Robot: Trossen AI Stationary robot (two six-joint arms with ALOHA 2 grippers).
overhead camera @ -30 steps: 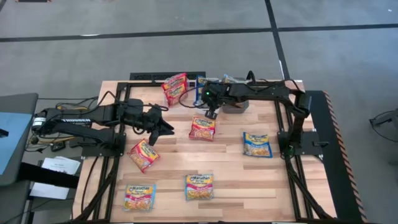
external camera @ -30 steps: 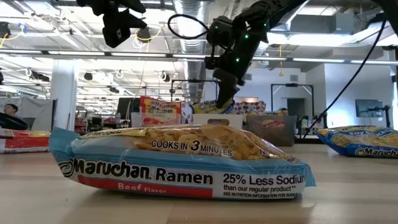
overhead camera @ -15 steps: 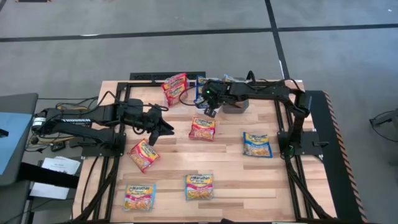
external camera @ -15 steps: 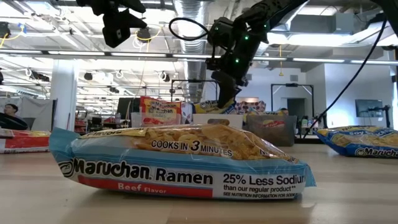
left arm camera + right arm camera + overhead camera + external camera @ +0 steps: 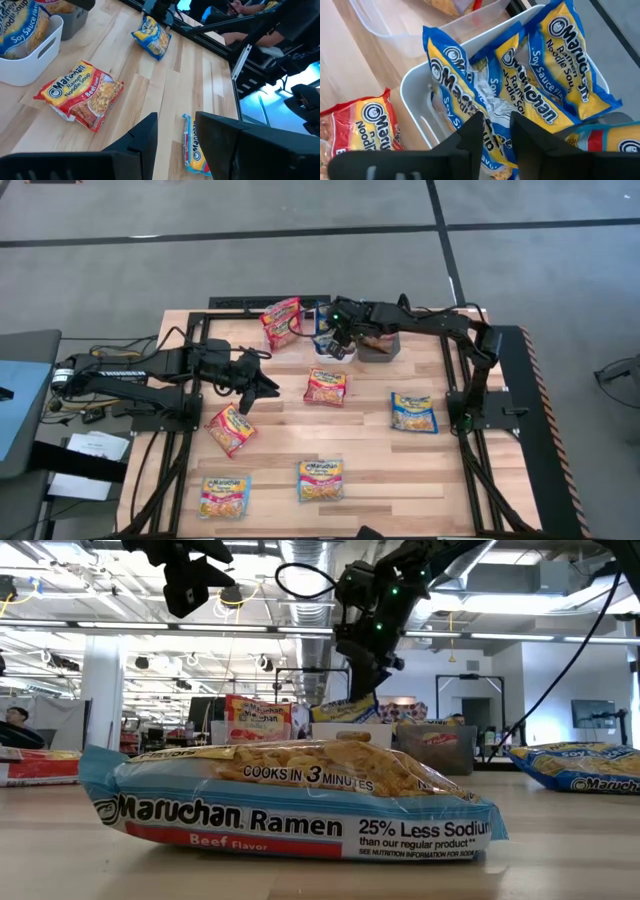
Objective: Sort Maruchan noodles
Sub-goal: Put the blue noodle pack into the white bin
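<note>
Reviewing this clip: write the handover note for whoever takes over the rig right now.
Right gripper: over the white bin, fingers parted around a blue packet standing in it; release looks under way.
Left gripper: open, empty, hovering over the table's left side.
Done: several blue packets in the white bin.
Left: five loose packets on the table, including a red one mid-table, a blue one at right and a pink-red one under the left arm.

Bench (image 5: 370,450): light wooden planks, black frame around it.
White bin (image 5: 415,95): at the far edge.
Clear bin (image 5: 395,27): just beside it.
Dark grey bin (image 5: 378,350): on its other side.
Floor (image 5: 250,240): grey.
</note>
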